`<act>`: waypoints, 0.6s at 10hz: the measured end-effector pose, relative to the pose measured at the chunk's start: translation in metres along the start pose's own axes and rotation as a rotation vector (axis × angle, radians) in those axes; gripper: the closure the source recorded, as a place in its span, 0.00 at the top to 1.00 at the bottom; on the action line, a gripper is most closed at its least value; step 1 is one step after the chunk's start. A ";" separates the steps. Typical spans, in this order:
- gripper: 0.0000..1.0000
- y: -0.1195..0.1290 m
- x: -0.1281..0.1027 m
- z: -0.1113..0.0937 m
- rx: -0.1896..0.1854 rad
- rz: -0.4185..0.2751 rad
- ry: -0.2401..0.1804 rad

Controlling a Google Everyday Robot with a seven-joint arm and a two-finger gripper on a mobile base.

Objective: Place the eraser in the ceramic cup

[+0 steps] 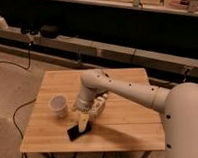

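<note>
One gripper (84, 122) at eraser (74, 132), near cup (58, 105)

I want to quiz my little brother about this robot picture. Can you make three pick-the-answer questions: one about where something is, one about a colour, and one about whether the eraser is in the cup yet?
1. Where does the cup stand?
A. on the floor
B. on the table, near the gripper
C. on the back shelf

2. What colour is the eraser?
A. white
B. red
C. black

3. What is the eraser doing now?
A. sitting inside the cup
B. lying on the table, outside the cup
C. hanging high in the air

Answers:
1 B, the cup stands on the wood, left in the picture of the lowered gripper.
2 C, it shows as a black block.
3 B, it lies on the table at the gripper's tip, apart from the cup.
</note>
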 end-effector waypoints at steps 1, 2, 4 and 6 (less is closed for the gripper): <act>0.80 -0.006 -0.006 0.005 0.007 -0.025 0.000; 0.80 -0.010 -0.014 0.013 0.016 -0.041 -0.019; 0.80 -0.012 -0.022 0.022 0.027 -0.067 -0.050; 0.80 -0.013 -0.024 0.028 0.035 -0.086 -0.070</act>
